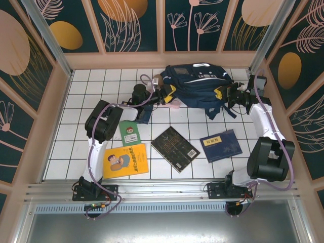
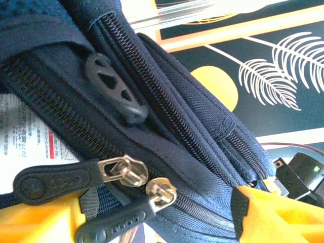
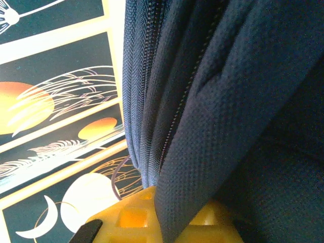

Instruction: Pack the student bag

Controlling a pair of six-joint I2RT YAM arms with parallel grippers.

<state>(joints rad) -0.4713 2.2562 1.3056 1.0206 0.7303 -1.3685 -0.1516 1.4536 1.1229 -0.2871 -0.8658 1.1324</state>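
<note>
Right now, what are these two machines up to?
A robot is working on a blue bag at the far end of the table. Its right gripper is clamped on the bag's fabric, and its left gripper sits open around the zipper pulls. Five books lie on the table, not yet packed.

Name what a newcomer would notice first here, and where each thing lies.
The navy student bag dominates, lying at the far middle of the white tiled table, with two arms reaching it from either side. Nearer lie five books, the bright yellow book at the near left standing out most. Close up, two black zip pulls with brass sliders sit side by side.
</note>
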